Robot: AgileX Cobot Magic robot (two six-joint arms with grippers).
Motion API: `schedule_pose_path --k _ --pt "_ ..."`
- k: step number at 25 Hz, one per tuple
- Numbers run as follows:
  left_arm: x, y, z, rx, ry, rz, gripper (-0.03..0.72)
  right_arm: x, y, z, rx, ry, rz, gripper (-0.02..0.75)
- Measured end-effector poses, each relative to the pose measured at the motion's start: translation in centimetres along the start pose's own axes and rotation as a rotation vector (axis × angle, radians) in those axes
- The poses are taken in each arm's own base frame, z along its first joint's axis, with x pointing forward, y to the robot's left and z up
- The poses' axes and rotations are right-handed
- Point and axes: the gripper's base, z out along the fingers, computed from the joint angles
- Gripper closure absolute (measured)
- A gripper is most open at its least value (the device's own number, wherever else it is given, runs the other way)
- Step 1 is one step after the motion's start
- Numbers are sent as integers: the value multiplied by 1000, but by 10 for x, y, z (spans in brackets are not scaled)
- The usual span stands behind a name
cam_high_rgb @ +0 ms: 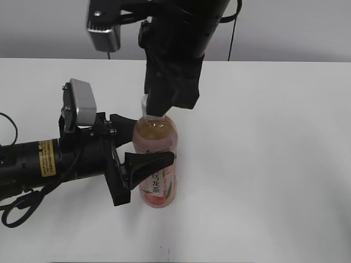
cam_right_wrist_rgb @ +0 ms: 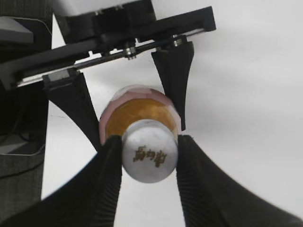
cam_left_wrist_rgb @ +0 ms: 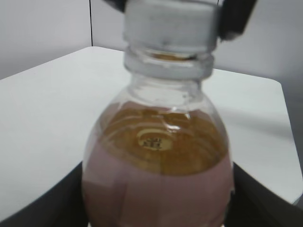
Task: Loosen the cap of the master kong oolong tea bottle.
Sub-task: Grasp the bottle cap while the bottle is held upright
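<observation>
White plastic is what everything hinges on here: the cap [cam_right_wrist_rgb: 149, 157] sits right between the right gripper [cam_right_wrist_rgb: 147, 158]'s two ribbed black fingers [cam_right_wrist_rgb: 108, 179], one pressed on each side of its ribbed wall, so we'd call that a narrow grip closed on the cap. The jaws come straight down from above, which puts the gripper's approach line along the long axis of the master kong oolong tea bottle [cam_high_rgb: 156, 164]. The bottle stands upright on the white table [cam_high_rgb: 274, 164], cap on top, so a twist about that same vertical line is what we figure the next move needs.

Lower down, the left gripper [cam_high_rgb: 143, 141] reaches in sideways from the left, its fingers set wider and straddling the bottle's body just under the shoulder. In the right wrist view one black finger [cam_right_wrist_rgb: 174, 78] lies against the far side and the other against the near side, and they look to be touching the label band, so we read that as a brace on the bottle.

So the right arm is the one on the cap, and the left is the anchor. If the lower grip slips, the whole bottle would probably spin with the cap instead of the thread breaking loose. We can't tell from here whether the cap has turned at all.
</observation>
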Motion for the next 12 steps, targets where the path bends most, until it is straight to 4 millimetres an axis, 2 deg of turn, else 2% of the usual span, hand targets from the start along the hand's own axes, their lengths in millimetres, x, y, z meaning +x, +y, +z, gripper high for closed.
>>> schedule_pose_path --k 12 --pt "0 0 0 4 1 4 228 0 0 0 -1 -5 -563 465"
